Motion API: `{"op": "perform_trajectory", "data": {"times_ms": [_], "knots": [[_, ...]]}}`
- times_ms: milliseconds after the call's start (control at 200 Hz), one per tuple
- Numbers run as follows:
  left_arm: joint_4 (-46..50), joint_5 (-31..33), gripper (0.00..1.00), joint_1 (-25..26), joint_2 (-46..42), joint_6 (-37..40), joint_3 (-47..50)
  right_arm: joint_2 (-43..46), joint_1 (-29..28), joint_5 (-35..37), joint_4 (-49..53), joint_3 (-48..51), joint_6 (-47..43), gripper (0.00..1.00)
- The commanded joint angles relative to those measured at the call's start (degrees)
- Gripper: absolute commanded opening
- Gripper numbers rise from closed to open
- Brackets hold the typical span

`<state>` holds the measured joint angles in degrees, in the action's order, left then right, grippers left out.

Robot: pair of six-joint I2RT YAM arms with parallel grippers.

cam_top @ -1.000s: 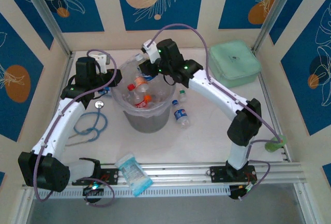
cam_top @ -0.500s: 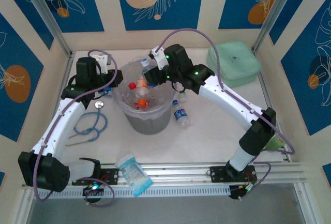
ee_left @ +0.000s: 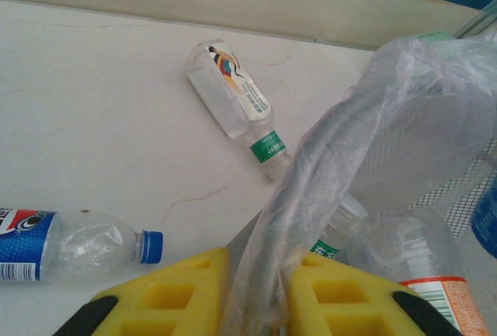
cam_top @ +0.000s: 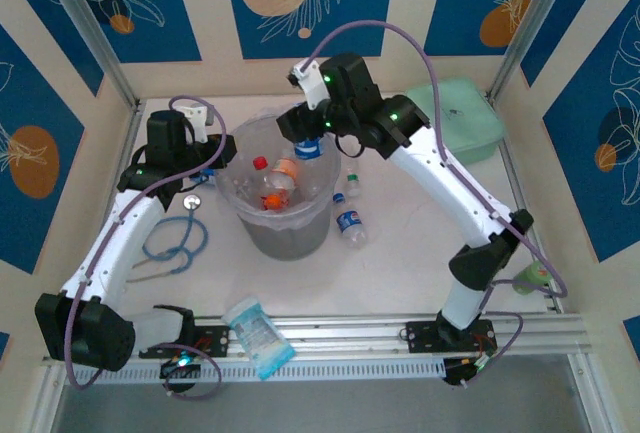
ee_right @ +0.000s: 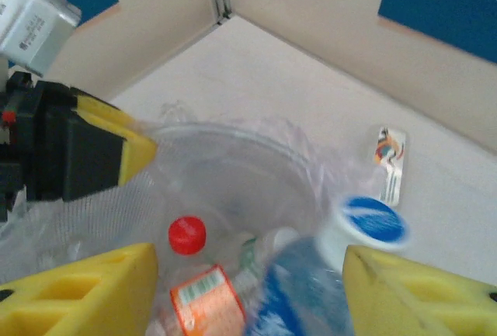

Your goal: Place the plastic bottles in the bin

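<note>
Top external view puts the bin (cam_top: pixel 285 238) at the middle of the table (cam_top: pixel 400 273), with the right claw (cam_top: pixel 308 133) over its far rim and the left claw (cam_top: pixel 218 156) at its left rim.

Right wrist view shows the right claw's yellow fingers (ee_right: pixel 85 289) standing apart. A blue-labelled bottle (ee_right: pixel 299 293) with a blue-and-white cap sits between them above the bin's mouth. It is blurred and close to the right finger, and I cannot tell whether it touches. Inside the bin lies a red-capped bottle (ee_right: pixel 187 235), with an orange label just beside the cap.

Left wrist view shows the left claw pressed together on the bin's rim, with a fold of the clear bag (ee_left: pixel 311 188) pinched between its fingers. On the table beside the bin lie a green-labelled bottle (ee_left: pixel 233 91) and, nearer the claw, a blue-capped bottle (ee_left: pixel 74 247).

In the top view 2 more lie on the table just right of the bin: a green-capped bottle (cam_top: pixel 352 185) and a blue-banded bottle (cam_top: pixel 350 225). A stethoscope (cam_top: pixel 175 235) lies left of the bin. A mint-green case (cam_top: pixel 455 118) sits at the far right and a blue-and-white packet (cam_top: pixel 258 336) at the near edge.
</note>
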<state>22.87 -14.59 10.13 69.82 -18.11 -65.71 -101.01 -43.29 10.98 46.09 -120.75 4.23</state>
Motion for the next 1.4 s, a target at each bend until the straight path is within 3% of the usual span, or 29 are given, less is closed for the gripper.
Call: {"op": "perform_trajectory", "data": {"times_ms": [0,195,420,620,1036,1231,1396], "knots": [[3.5,2.5,0.22,-0.6,0.4,0.8,1.3,-4.6,-0.1,0.0,3.8,-5.0,-0.9,0.57],[3.5,2.1,0.22,-0.6,0.4,0.8,1.2,-10.5,1.6,1.2,5.3,-12.2,-2.1,0.50],[3.6,2.2,0.22,-0.6,0.4,0.8,1.2,-15.3,2.8,0.2,7.7,-18.1,-2.0,0.32],[3.5,2.0,0.22,-0.7,0.3,0.7,1.2,-10.8,1.9,-2.1,7.2,-9.0,-1.8,0.12],[3.5,2.3,0.22,-0.6,0.4,0.7,1.3,0.2,-1.3,-5.8,0.8,17.5,1.6,0.09],[3.5,2.4,0.22,-0.6,0.3,0.6,1.3,-1.1,-2.1,-7.3,0.2,21.8,2.8,0.10],[3.5,2.4,0.22,-0.6,0.4,0.6,1.4,-1.5,-2.3,-6.9,1.2,18.3,2.9,0.11]]}}
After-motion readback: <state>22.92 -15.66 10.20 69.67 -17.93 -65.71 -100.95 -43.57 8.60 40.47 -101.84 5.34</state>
